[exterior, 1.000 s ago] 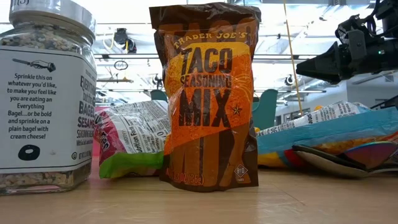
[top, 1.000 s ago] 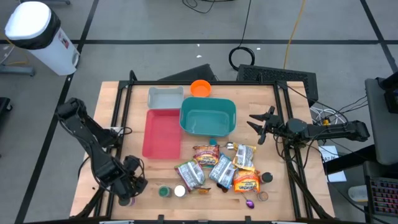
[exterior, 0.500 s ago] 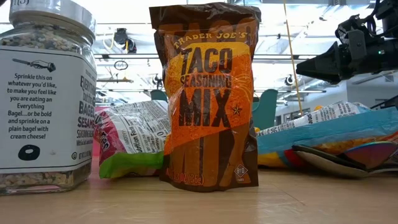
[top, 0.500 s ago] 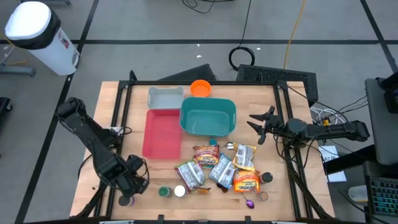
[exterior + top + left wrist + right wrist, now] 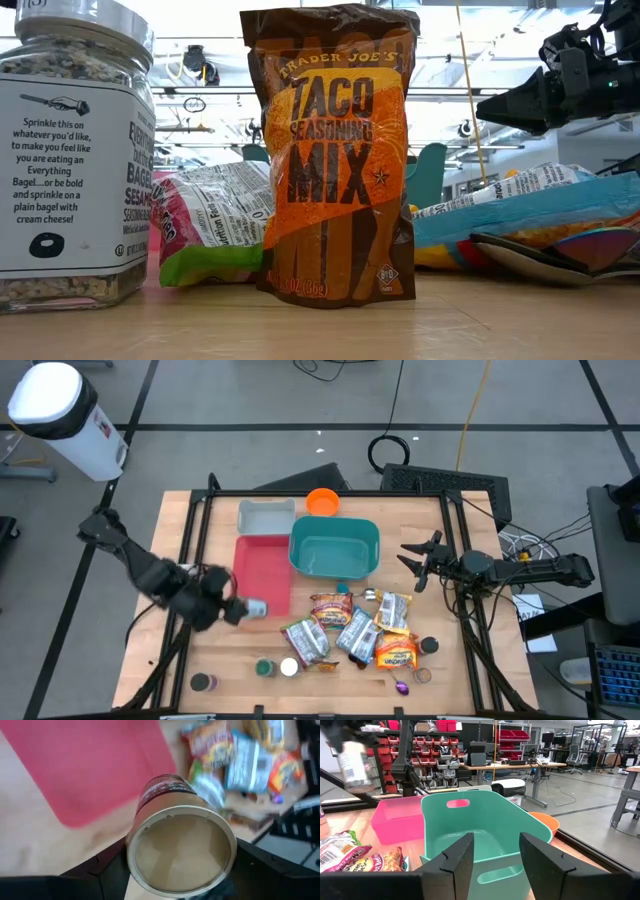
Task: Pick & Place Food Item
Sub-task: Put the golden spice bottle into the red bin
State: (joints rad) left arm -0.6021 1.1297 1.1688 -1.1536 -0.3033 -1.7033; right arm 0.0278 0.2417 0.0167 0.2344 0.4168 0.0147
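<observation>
Readable labels, low view: the upright orange-and-brown pouch (image 5: 335, 160) reads "TRADER JOE'S TACO SEASONING MIX". At its 9 o'clock stands a glass seasoning jar (image 5: 72, 160); its label reads "Sprinkle this on whatever you'd like, to make you feel like you are eating an Everything Bagel...or be bold and sprinkle on a plain bagel with cream cheese!" Between the two lies a crumpled pink, green and white bag (image 5: 212, 235), text illegible.

High view: the left gripper (image 5: 240, 610) is clamped around a small can (image 5: 256, 607), carried roughly upright, at a tilt. The can hangs at the 6 o'clock end of the pink tray (image 5: 262, 565), about over its near edge, clear of the wooden bench (image 5: 420, 540). In the left wrist view the can (image 5: 181, 840) sits between the two dark fingers (image 5: 100, 872), flat end toward the camera, with a dark red band of unreadable print round it.

The snack packets (image 5: 350, 630) lie at the can's 3 to 4 o'clock, near. The teal bin (image 5: 335, 548) is at its 1 o'clock, touching the tray.

The right gripper (image 5: 415, 565) waits at the bin's 3 o'clock side, jaws parted, holding nothing; the right wrist view shows its fingers (image 5: 455, 862) apart before the bin (image 5: 485, 832).
</observation>
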